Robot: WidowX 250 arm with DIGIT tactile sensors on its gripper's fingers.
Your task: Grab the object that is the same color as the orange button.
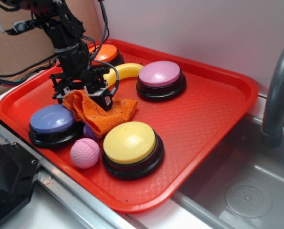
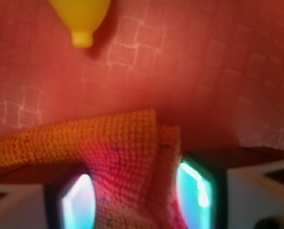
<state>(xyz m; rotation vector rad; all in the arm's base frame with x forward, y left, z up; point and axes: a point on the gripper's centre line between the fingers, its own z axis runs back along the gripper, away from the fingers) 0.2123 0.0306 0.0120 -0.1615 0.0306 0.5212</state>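
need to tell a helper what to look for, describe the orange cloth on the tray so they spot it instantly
On the red tray, look among the four big push buttons, just behind the yellow button. The orange knitted cloth lies bunched there, pinched in the tool; it is the only soft, mesh-textured thing.

No text, label, brand, number or sign can be read in either view. The domes of the buttons are plain, the red tray (image 1: 218,95) bears only an embossed pattern of squares, and the orange cloth (image 2: 118,157) carries faint purple squiggles that do not form letters.
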